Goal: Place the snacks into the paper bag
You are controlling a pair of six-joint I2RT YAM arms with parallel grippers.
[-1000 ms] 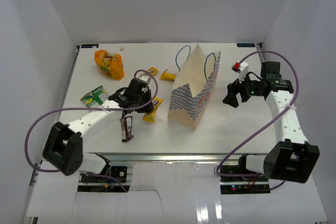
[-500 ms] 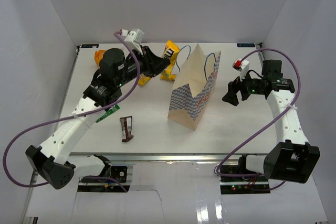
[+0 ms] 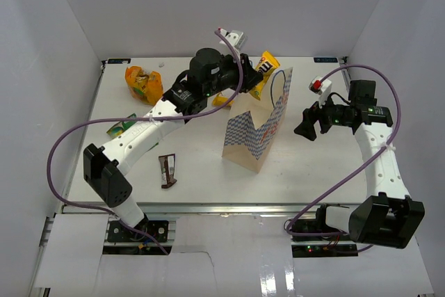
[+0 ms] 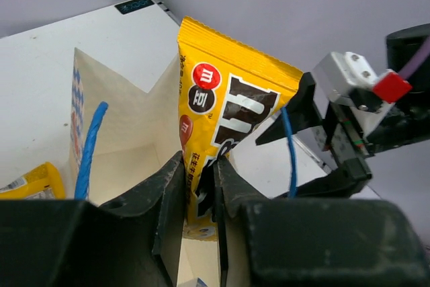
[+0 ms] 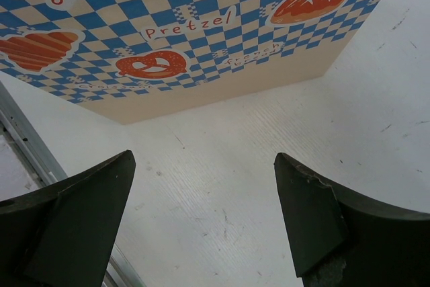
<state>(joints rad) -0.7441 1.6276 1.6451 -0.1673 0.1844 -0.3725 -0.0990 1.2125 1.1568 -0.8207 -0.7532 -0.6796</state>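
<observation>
our left gripper (image 4: 199, 176) pinches a yellow pack (image 4: 232, 109) over the bag (image 3: 252, 137) mouth; our right gripper (image 5: 201, 220) hangs beside it, jaws spread

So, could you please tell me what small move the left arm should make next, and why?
Probably lower the left gripper a little, straight down. Its jaws are shut on the yellow candy pack, which hangs over the open mouth of the paper bag. The pack seems to be above the rim, so releasing now might let it tip outside.
</observation>
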